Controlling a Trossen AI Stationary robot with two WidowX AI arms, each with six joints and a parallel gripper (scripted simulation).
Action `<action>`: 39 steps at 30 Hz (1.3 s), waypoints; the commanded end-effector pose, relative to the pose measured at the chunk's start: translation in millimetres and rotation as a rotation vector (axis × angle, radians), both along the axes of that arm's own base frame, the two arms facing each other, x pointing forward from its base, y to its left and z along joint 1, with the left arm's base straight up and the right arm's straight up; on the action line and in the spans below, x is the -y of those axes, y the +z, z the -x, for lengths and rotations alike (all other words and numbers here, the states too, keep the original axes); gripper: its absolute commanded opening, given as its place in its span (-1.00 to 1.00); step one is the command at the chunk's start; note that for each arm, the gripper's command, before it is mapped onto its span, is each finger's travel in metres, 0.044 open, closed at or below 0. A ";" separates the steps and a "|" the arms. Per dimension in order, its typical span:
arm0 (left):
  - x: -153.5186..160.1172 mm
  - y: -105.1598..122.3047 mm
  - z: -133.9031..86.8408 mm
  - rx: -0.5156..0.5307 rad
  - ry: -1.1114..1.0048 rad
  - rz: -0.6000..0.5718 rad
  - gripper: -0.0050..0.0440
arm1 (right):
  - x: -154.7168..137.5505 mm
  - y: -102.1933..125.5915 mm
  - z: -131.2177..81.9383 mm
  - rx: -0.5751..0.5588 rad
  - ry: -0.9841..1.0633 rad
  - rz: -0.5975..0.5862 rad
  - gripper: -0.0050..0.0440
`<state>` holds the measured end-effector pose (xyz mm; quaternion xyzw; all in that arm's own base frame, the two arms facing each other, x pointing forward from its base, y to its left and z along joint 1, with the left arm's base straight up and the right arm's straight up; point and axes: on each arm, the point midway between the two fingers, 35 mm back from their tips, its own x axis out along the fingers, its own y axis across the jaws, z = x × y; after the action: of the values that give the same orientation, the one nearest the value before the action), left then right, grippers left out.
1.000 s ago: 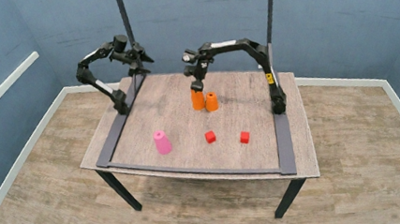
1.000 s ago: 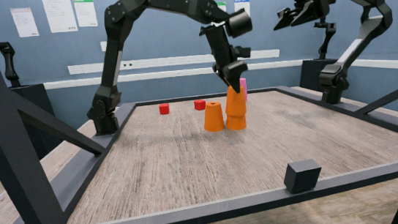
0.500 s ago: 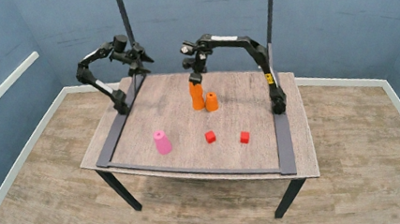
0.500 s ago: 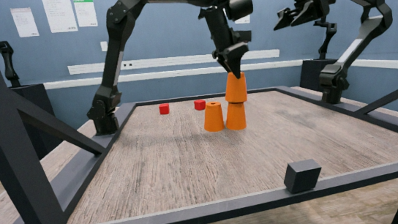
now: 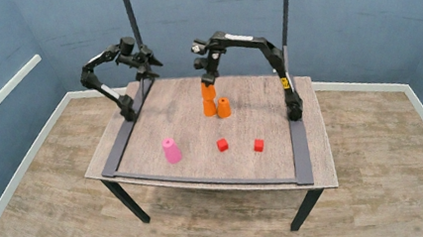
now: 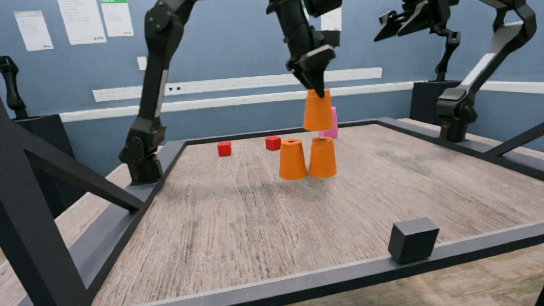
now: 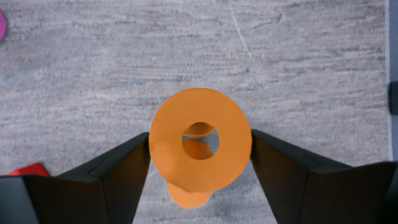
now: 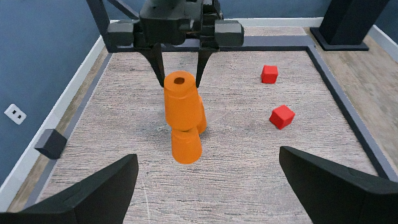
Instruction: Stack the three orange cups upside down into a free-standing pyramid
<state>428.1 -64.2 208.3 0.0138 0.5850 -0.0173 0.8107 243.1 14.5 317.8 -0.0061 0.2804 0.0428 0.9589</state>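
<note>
My left gripper (image 5: 207, 83) (image 6: 315, 93) (image 8: 180, 86) is shut on an upside-down orange cup (image 5: 208, 92) (image 6: 318, 113) (image 7: 165, 150) (image 8: 181, 107), gripped near its narrow top. The exterior view shows a small gap under that cup. Two more orange cups stand upside down side by side: one (image 5: 209, 108) (image 6: 323, 159) (image 8: 186, 148) roughly below the held cup, the other (image 5: 224, 108) (image 6: 292, 160) beside it, partly hidden in the right wrist view. Whether their rims touch I cannot tell. My right gripper (image 5: 160, 70) (image 6: 388, 36) is open and empty, raised away from the cups.
A pink cup (image 5: 172, 152) (image 6: 334, 127) stands apart from the orange cups. Two red cubes lie on the table top, one (image 5: 222, 145) (image 6: 273, 143) (image 8: 282, 117) nearer the pink cup, the other (image 5: 259, 145) (image 6: 224, 148) (image 8: 269, 74) further off. Dark frame rails edge the table.
</note>
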 end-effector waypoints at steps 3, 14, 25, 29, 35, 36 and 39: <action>-4.8 23.2 28.8 0.059 0.004 0.009 0.12 | -1.4 8.6 2.2 0.027 0.004 -0.004 0.84; -5.0 2.2 31.0 0.055 0.003 0.008 0.12 | -1.4 8.6 2.2 0.027 0.004 -0.004 0.84; -4.8 -14.7 30.2 0.055 0.003 0.007 0.12 | -2.6 63.7 16.7 0.130 0.031 0.003 0.84; -4.7 -16.8 30.2 0.055 0.003 0.007 0.12 | -2.8 65.4 17.4 0.134 0.032 0.001 0.84; -4.3 -18.6 27.7 0.052 0.003 0.007 0.12 | -2.6 66.4 18.1 0.138 0.030 0.002 0.84; -4.6 -18.3 27.3 0.051 0.002 0.007 0.12 | -2.6 66.4 18.1 0.139 0.030 0.002 0.84; -4.6 -18.3 27.3 0.051 0.002 0.007 0.42 | -2.8 62.5 17.5 0.129 0.029 0.001 0.84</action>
<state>399.7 -59.8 176.6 0.0133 0.5798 -0.0181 0.8144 228.1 18.4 372.2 -0.0141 0.2296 0.0584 0.9714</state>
